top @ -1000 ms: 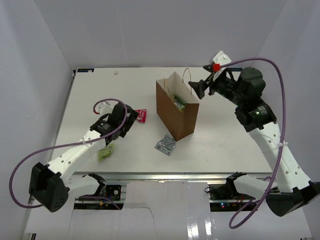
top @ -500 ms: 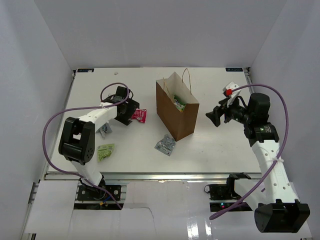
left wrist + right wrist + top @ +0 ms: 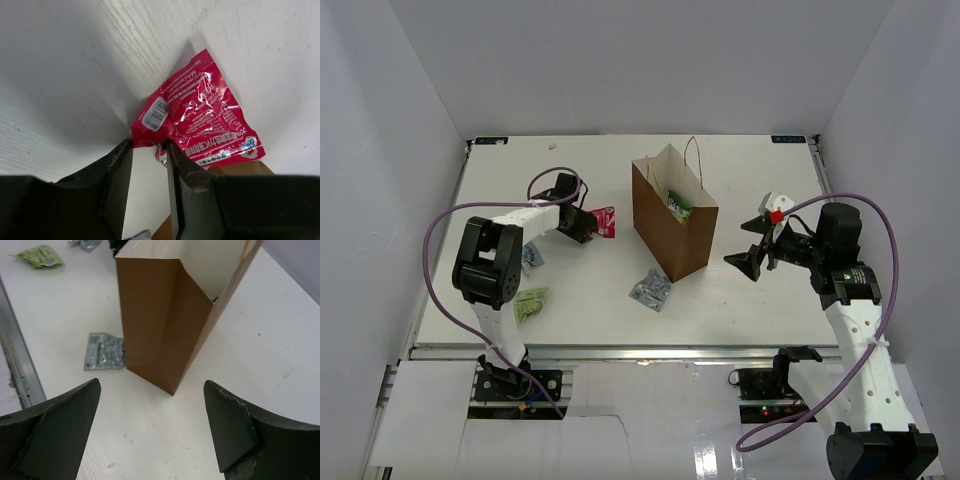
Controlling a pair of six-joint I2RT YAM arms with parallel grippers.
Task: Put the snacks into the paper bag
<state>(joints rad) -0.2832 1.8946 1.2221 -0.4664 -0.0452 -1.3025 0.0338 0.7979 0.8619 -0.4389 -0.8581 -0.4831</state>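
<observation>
My left claw (image 3: 148, 147) straddles the red packet (image 3: 200, 117) by its corner, half-open, since flat foil on the desk (image 3: 760, 180) offers only an edge; whether it bites I cannot tell. My right claw (image 3: 151, 387) gapes empty, facing the paper bag (image 3: 670, 235)

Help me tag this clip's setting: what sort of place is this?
Likely a robot lab test cell: white table boxed by plain walls, two arms mounted at its edge, paper bag and snack packets staged.

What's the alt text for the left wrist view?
A crinkled red foil snack packet lies on the white table, its near corner between the two dark fingers of the left hand. Its barcode label faces up.
</observation>
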